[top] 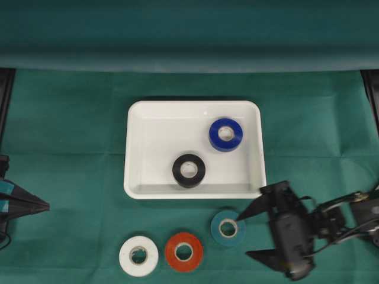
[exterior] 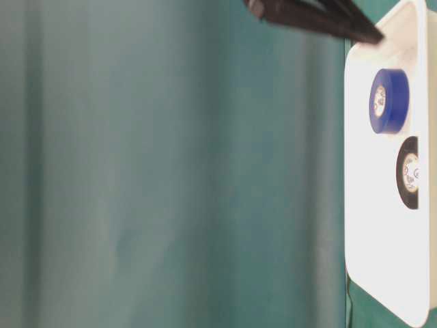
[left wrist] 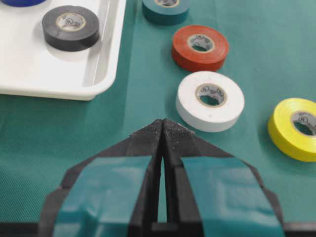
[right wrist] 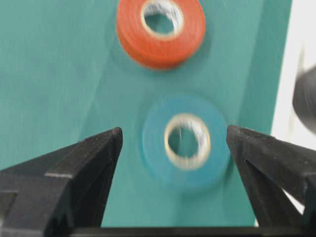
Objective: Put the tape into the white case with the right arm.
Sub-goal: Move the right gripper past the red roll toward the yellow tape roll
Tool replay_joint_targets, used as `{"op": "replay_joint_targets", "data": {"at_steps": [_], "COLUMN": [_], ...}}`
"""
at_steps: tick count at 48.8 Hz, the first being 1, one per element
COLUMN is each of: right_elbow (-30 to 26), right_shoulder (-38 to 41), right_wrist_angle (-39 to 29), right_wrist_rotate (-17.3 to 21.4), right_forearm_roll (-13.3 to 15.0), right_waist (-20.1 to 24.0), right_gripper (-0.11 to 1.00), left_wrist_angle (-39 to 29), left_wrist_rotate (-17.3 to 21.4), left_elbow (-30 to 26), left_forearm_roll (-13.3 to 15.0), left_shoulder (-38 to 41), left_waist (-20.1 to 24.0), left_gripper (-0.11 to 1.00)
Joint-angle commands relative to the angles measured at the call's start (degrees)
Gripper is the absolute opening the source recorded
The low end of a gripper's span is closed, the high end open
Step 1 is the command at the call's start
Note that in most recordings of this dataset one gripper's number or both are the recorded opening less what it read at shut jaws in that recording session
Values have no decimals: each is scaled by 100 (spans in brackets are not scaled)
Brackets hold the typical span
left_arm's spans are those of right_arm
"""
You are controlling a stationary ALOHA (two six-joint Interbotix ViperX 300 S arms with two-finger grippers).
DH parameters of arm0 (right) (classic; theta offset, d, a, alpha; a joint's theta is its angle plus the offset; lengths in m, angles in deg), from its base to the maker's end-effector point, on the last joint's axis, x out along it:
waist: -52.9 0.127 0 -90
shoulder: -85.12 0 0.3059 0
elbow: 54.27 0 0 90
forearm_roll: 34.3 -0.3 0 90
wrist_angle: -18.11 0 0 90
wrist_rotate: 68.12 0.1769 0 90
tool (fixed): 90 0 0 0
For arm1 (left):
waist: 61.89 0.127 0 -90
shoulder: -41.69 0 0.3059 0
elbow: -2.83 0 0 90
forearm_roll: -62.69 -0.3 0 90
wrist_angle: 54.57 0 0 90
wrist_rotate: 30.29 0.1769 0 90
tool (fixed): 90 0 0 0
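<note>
The white case (top: 154, 133) lies mid-table and holds a blue tape roll (top: 225, 134) and a black tape roll (top: 189, 170). In front of it, a teal roll (top: 228, 228), a red roll (top: 183, 251) and a white roll (top: 138, 255) lie flat on the green cloth. My right gripper (top: 243, 236) is open just right of the teal roll, with its upper fingertip over the roll's edge. In the right wrist view the teal roll (right wrist: 186, 140) shows blurred between the spread fingers of the right gripper (right wrist: 174, 131), ungripped. My left gripper (left wrist: 163, 121) is shut and empty at the far left.
A yellow roll (left wrist: 296, 128) lies right of the white roll (left wrist: 210, 100) in the left wrist view. The case's near-right corner (top: 260, 189) is close to the right gripper. Black frame posts stand at both table sides. A dark green backdrop hangs behind.
</note>
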State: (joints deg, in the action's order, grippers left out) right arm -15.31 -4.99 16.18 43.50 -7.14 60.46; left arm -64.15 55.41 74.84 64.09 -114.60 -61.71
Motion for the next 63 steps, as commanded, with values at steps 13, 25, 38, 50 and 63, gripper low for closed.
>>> {"op": "replay_joint_targets", "data": {"at_steps": [13,25,38,50,63], "right_elbow": [-1459,-2355,-3331,-4043,-4623], "right_shoulder": [1204,1942,2602,3094,3507], "right_wrist_angle": [26,18,9,-53,-439], "right_wrist_rotate": [-18,-18,-18,-9,105], "right_forearm_roll": [9,18,18,18,0], "right_waist": [308,369,439,554,606], "right_gripper": [57,57,57,57,57], "left_wrist_angle": [88,97,97,97,97], "left_wrist_rotate": [0,0,0,0,0], "left_elbow": [-44,-35,-26,-26,-26], "left_forearm_roll": [9,18,9,9,9], "left_shoulder": [44,44,44,44,44], "left_waist": [0,0,9,9,0], "left_gripper": [0,0,0,0,0]}}
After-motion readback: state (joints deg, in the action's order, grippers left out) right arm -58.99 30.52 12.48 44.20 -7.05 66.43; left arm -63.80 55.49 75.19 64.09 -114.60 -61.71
